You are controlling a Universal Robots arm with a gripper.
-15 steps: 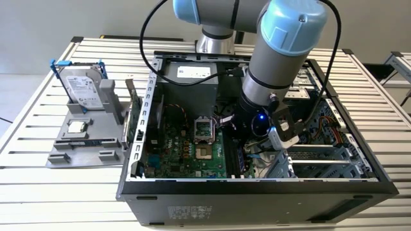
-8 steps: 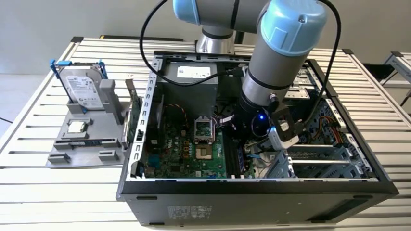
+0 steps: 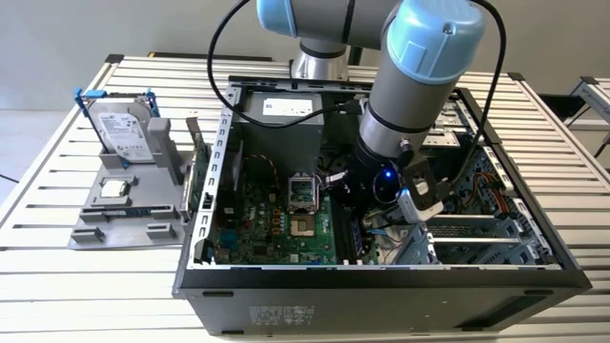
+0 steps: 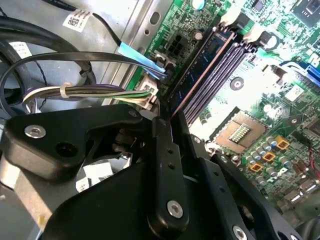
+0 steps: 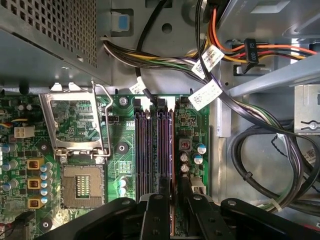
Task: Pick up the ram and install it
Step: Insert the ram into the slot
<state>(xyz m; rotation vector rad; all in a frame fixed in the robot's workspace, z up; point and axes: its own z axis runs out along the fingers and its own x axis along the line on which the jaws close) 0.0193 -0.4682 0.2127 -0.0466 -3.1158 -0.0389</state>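
Exterior view: my arm (image 3: 405,107) reaches down into the open computer case (image 3: 381,286), which sits on the slatted table (image 3: 57,279). Motherboard (image 3: 276,229) lies right under my pincer (image 5: 172,212). Second wrist view: the ram (image 4: 202,70) stands on edge in a memory slot (image 5: 142,145), its near end running between my fingers (image 4: 167,165), which are clamped on it. Empty processor socket (image 5: 82,185) sits beside the pincer.

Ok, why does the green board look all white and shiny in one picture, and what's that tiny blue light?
In the second wrist view, glare washes the motherboard pale beside the memory slots; in the first wrist view it is evenly lit and green; in the exterior view, the blue light glows low on the arm.
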